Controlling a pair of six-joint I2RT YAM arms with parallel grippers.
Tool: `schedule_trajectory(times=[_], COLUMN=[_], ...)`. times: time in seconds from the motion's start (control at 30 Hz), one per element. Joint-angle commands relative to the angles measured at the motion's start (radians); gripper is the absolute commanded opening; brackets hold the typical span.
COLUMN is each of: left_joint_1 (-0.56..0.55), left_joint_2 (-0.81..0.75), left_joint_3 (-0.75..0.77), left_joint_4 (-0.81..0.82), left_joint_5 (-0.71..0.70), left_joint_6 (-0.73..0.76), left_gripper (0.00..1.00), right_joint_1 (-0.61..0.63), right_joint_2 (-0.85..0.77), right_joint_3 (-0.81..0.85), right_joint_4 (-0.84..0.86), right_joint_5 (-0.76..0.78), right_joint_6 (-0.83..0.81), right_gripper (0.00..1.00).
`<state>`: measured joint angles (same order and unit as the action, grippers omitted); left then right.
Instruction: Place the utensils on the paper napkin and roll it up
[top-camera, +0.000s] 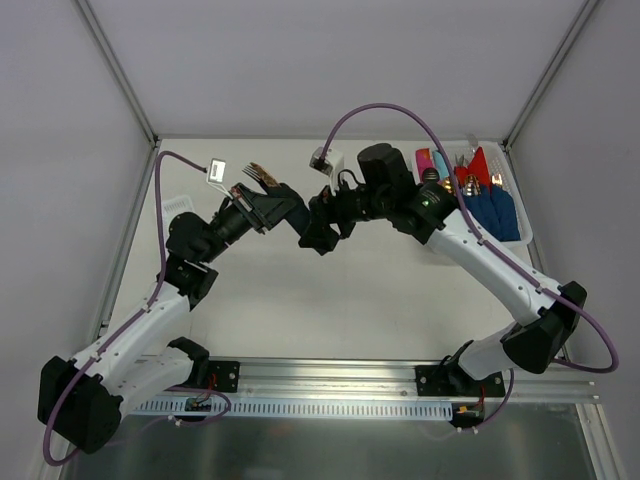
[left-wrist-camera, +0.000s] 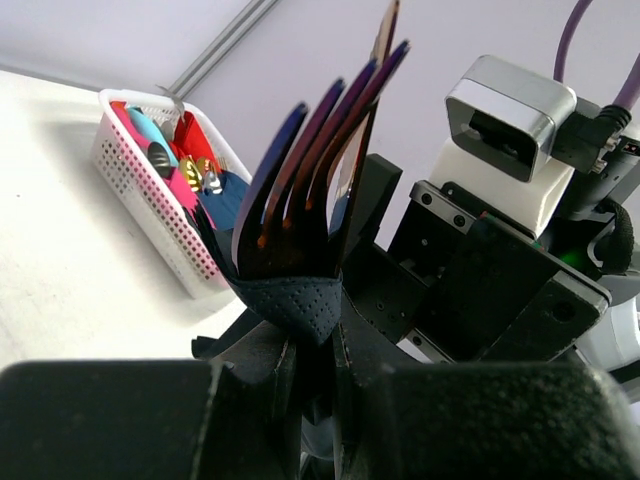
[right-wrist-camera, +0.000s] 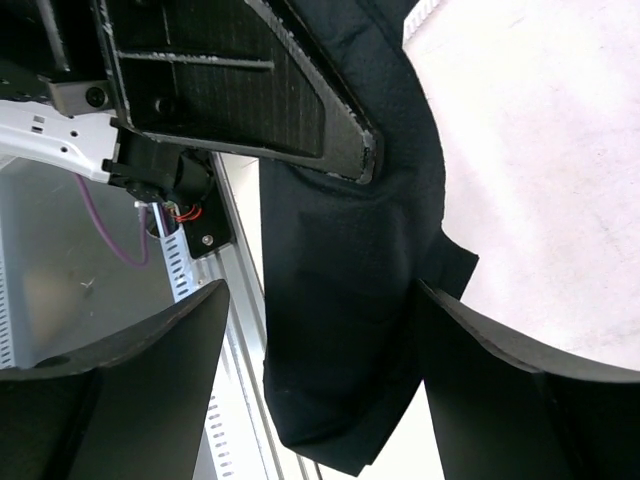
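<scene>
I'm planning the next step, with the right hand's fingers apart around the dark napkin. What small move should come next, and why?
Probably close the right hand on the paper napkin. Its fingers stand open, gripping nothing, while the left hand is shut on the wrapped utensils, and the right arm sits between that bundle and the basket.

Overhead plus wrist close-ups, napkin (right-wrist-camera: 340, 300) shared

One napkin (right-wrist-camera: 340, 330), one basket (left-wrist-camera: 150, 212)
</scene>
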<state>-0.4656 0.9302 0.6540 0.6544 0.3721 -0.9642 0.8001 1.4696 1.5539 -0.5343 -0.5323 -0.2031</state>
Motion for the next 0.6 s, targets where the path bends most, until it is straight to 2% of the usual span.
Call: schedule_trajectory(times=[0.0,0.07,0.1,0.23,0.57], left_joint_1=[-0.005,-0.005,-0.005,-0.004,-0.005], left_joint_2=[-0.005,-0.001,0.001,0.01,0.042], left_joint_3=[0.049,0.047,0.047,0.044,0.049], left_joint_4=[0.128,0.134,0.137,0.151,0.195], left_joint_5=[0.025,0.028,0.031,0.034,0.071], left_joint_6=[-0.036,-0.039,-0.042,-0.051,-0.09], left_gripper=[0.0,0.0,0.0,0.0,0.0], right_joint_1=[-0.016,-0.027,-0.032,-0.053,-0.113], right_joint_2=[-0.002,-0.005,-0.008,-0.009,0.026], right_joint_3=[-0.005,-0.012,-0.024,-0.04,-0.074], right_joint_4=[0.049,0.072,0.086,0.126,0.229], right_joint_5=[-0.054,-0.089,-0.103,-0.185,-0.389], right_joint_6=[0.034,0.048,0.066,0.117,0.272], right_gripper=[0.76,0.73,0.66,0.54,0.46])
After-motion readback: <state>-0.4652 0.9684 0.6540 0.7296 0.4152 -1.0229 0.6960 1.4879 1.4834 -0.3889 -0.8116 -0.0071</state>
